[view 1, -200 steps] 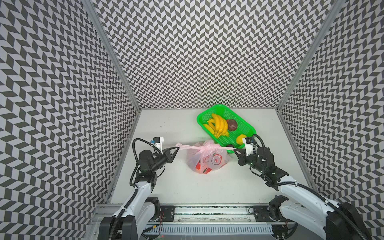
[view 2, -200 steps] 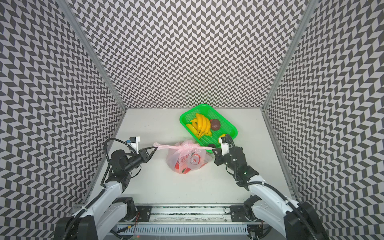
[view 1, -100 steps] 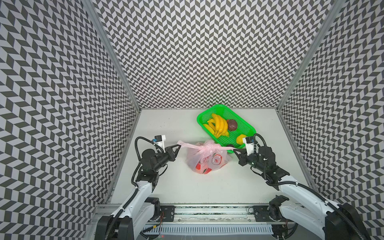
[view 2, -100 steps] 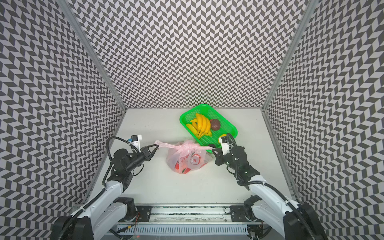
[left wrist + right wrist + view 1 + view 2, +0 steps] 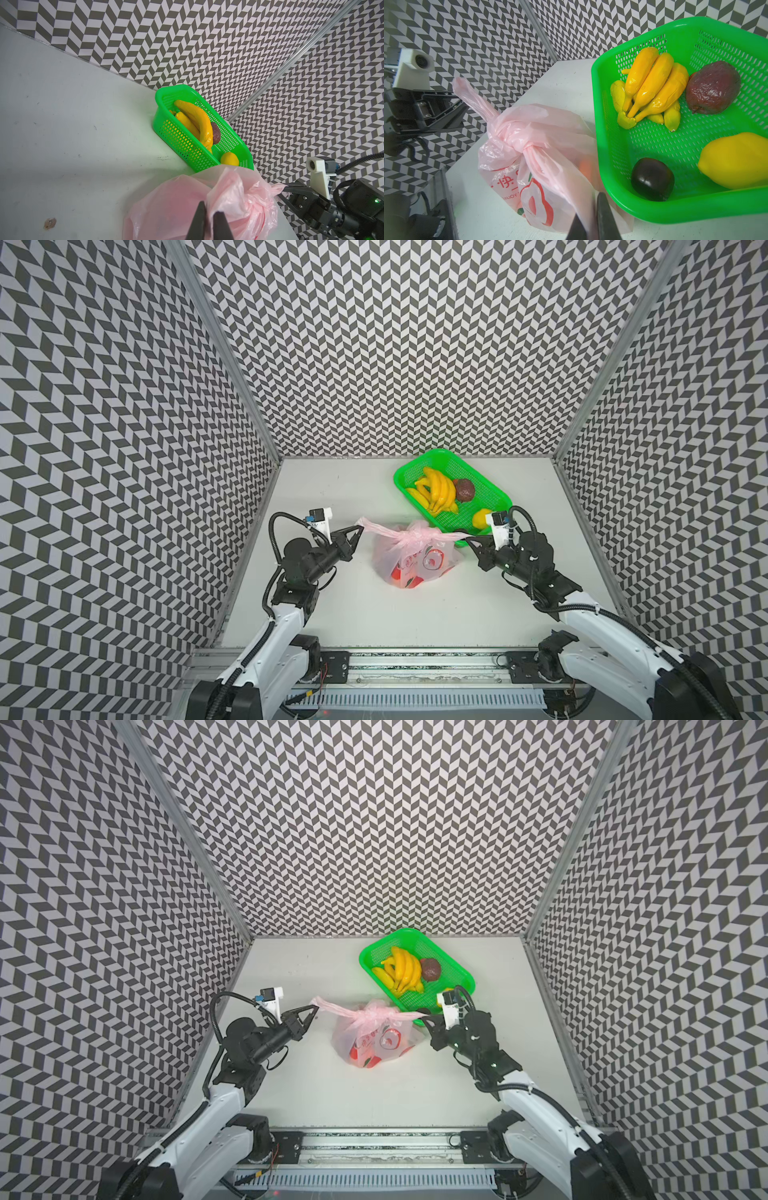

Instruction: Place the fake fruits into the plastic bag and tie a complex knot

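- Your left hand (image 5: 356, 527) is nearly closed. In the left wrist view its fingers (image 5: 198, 220) stand a slim gap apart with pink film of the plastic bag (image 5: 409, 562) between them.
- In both top views that hand's tips meet the end of the bag strip that sticks out to the left of the knot (image 5: 415, 534).
- Your right hand (image 5: 468, 537) is just as narrow. In the right wrist view the other strip runs from the knot straight down between its fingers (image 5: 606, 216).
- The bag sits near the middle of the worktop (image 5: 374, 614), between the two hands. Its neck is bunched and tied, and the red fruit prints face the front edge.
- Something orange shows through the film just below the knot. You cannot tell from here which fruit it is.
- The green basket (image 5: 395, 480) stands just behind the bag to the right, touching it in the right wrist view.
- The basket holds the bananas (image 5: 438, 493), a wrinkled brown fruit (image 5: 464, 489) beside them, the lemon (image 5: 481, 517) and a black round fruit (image 5: 652, 178) at the end nearest your right hand.
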Tool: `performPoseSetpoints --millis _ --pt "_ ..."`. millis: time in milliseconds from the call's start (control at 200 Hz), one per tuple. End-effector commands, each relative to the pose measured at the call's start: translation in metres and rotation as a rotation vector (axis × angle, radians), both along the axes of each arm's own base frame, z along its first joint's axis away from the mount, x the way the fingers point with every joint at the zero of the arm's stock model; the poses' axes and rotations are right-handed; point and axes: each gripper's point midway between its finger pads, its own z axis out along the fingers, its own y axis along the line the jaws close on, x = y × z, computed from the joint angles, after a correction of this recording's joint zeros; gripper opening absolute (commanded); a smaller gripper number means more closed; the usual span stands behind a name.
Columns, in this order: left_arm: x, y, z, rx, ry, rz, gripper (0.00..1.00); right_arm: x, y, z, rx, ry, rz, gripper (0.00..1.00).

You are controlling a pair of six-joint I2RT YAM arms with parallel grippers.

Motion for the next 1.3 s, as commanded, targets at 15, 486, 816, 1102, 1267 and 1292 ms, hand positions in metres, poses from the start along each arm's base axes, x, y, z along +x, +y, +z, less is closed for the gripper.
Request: performPoseSetpoints --millis 15,486,816,1102,1267,1292 --pt "0.002 0.0 0.022 0.01 -0.058 0.004 0.21 0.007 -0.003 0.027 0.017 -0.086 -0.025 0.23" --pt "-0.006 0.008 0.052 0.083 -0.134 0.04 0.57 0.005 -0.019 0.062 0.006 -0.196 -0.1 0.84" --pt "-0.02 0.02 0.096 0.128 -0.251 0.094 0.84 0.007 -0.034 0.094 0.009 -0.25 -0.182 0.99" --pt "-0.03 0.038 0.113 0.194 -0.309 0.184 1.0 0.018 -0.057 0.121 -0.017 -0.292 -0.315 0.99" --pt "-0.036 0.052 0.116 0.228 -0.336 0.263 1.0 0.027 -0.093 0.129 -0.037 -0.315 -0.489 0.99" --pt "-0.036 0.053 0.115 0.234 -0.335 0.268 1.0 0.028 -0.1 0.129 -0.039 -0.318 -0.521 0.99"
